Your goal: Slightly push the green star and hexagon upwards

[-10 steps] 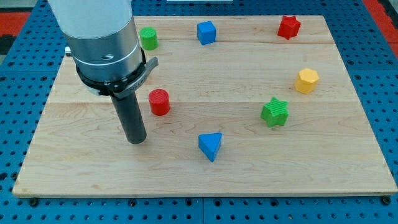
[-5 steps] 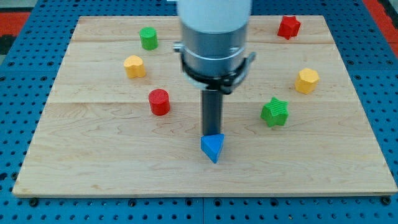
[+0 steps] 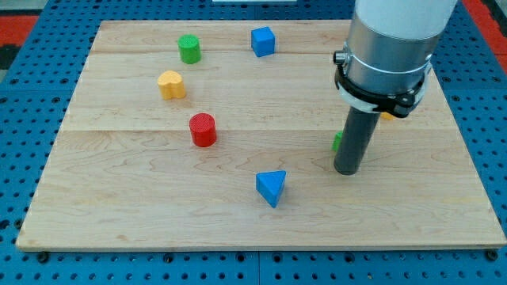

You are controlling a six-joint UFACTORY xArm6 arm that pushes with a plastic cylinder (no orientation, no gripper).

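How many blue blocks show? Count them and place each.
2: a blue cube near the view's top, a blue triangle low at centre. The arm may hide more.

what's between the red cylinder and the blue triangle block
Nothing: in the camera view, only bare wooden board lies between the red cylinder and the blue triangle block.

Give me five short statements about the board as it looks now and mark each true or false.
1. My tip is at the view's right of the blue triangle. True.
2. The green star is fully visible. False: the rod hides most of it.
3. The red cylinder touches the yellow block. False: they are apart.
4. The blue cube lies near the view's top. True.
5. The green cylinder lies at the view's bottom. False: near the top.
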